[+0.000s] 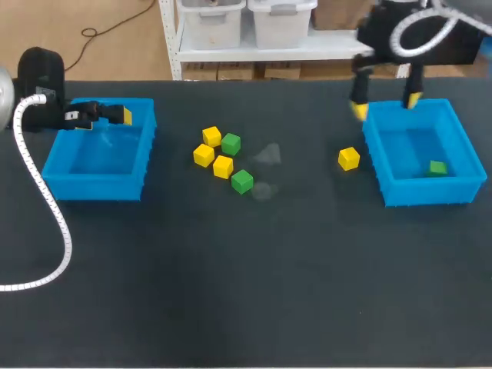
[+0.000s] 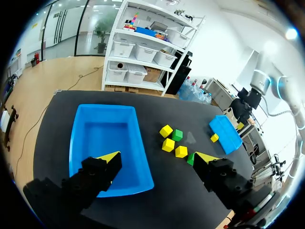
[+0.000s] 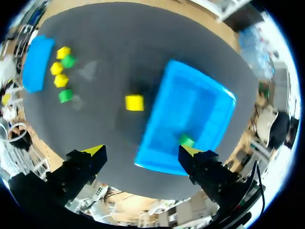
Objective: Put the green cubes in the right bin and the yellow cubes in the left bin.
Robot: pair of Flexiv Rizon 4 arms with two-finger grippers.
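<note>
Over the right bin's [image 1: 430, 192] far rim: one cube sorted, six still out.
The right gripper [image 1: 386, 105] hangs with fingers spread wide, holding nothing. One green cube [image 1: 437, 167] lies in the bin below it, so the green job looks a third done. A lone yellow cube [image 1: 348, 158] sits just beside that bin's left wall. Mid-table, the cluster [image 1: 223, 166] holds three yellow and two green cubes. The left gripper [image 2: 158, 157] is also spread and bare over the left bin [image 1: 96, 187], which shows no cube. Cubes have no long axis; they lie flat at mixed angles.
</note>
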